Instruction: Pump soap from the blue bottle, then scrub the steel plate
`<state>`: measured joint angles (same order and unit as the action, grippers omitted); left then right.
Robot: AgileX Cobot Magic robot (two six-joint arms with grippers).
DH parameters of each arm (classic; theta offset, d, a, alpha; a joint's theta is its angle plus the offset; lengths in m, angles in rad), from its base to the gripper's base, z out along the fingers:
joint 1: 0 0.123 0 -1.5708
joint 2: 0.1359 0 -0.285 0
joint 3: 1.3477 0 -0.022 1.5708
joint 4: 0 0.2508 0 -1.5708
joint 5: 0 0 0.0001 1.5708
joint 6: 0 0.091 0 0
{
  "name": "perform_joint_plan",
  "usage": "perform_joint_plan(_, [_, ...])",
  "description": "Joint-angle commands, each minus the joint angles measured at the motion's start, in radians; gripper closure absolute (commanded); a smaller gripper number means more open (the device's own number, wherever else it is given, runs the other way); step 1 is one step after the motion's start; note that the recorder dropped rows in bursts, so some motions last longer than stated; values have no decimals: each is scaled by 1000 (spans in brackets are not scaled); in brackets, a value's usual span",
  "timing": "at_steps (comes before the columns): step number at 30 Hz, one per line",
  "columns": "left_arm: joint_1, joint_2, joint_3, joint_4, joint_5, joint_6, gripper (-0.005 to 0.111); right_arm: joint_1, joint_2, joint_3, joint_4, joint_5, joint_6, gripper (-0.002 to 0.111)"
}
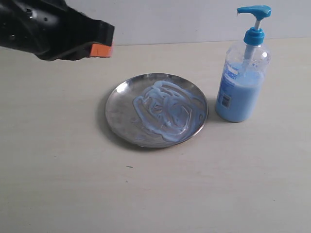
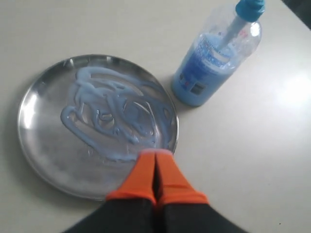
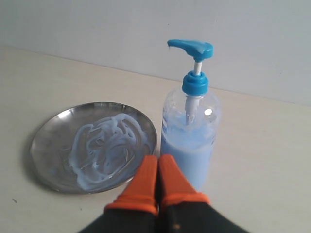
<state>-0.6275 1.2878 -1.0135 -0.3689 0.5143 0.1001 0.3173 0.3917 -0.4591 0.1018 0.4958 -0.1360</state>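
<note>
The plate (image 1: pixel 121 104) is laid flat on the table (image 1: pixel 73 184) and smeared with soap (image 1: pixel 165 109). The bottle (image 1: pixel 240 92) is stood just right of the plate. Past the plate's far left, the left gripper (image 2: pixel 155 167) is pinched closed and empty. The right gripper (image 3: pixel 158 174) is pinched closed too.

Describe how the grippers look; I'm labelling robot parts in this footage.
They match: the left gripper and right gripper each have a matte black body ending in two tapered, bright orange fingers. No cables or markings are visible.
</note>
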Motion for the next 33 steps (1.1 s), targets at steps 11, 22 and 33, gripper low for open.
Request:
perform_joint_plan(11, [-3, -400, 213, -2, -142, 125, 107, -3, -20, 33, 22, -110, 8, 108])
perform_joint_plan(22, [-3, -590, 283, -2, -129, 193, 107, -3, -20, 33, 22, -131, 6, 108])
perform_joint_plan(33, [-3, -604, 283, -2, -124, 193, 107, -3, -20, 33, 22, -129, 6, 108])
